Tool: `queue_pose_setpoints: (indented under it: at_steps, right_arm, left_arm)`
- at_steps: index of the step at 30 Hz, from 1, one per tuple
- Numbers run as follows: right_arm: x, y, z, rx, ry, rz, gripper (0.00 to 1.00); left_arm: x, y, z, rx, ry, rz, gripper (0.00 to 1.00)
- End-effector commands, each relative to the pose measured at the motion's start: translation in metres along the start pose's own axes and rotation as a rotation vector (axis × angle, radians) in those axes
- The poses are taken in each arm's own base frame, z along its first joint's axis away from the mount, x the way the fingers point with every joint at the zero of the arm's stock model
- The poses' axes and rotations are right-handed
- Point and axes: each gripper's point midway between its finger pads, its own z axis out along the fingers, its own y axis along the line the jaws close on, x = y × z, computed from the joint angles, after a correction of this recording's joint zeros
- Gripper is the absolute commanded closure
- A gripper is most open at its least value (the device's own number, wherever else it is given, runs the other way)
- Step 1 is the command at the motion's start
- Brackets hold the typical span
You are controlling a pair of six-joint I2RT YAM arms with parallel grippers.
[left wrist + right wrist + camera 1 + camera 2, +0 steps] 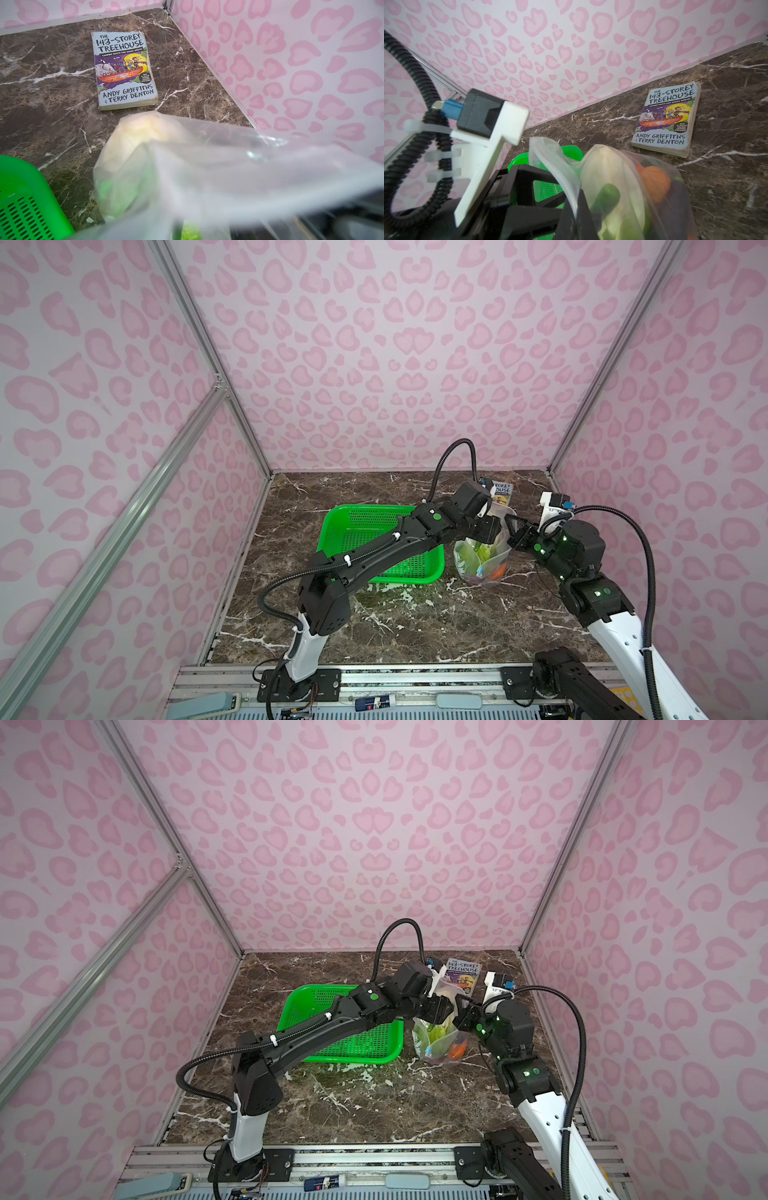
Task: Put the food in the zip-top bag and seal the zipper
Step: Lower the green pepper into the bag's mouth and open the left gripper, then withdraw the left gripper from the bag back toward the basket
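Note:
The zip-top bag [484, 556] [440, 1040] stands upright on the marble table, just right of the green basket. Through its clear plastic I see the food: a pale cabbage [608, 166], an orange pumpkin [654, 182] and green pieces [482, 551]. A small blue slider tab [480, 571] shows low on the bag's side. My right gripper [578, 199] [517, 537] is shut on the zipper strip [550, 158] at the mouth. My left gripper [488, 524] is at the bag's top from the other side. Blurred plastic [207, 166] hides its jaws in the left wrist view.
The green mesh basket [353, 526] [20, 197] lies under my left forearm. A paperback book [502, 491] [124, 70] [666, 120] lies flat near the back right corner, behind the bag. Pink patterned walls close the table on three sides.

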Motion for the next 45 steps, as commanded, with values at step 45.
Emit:
queue_pose_setpoints:
  at_steps: [45]
  right_arm:
    - [-0.004,-0.01,-0.001,0.06,-0.017,-0.028,1.0]
  left_arm:
    - [0.139,0.169,-0.014,-0.488,0.307,0.158,0.02]
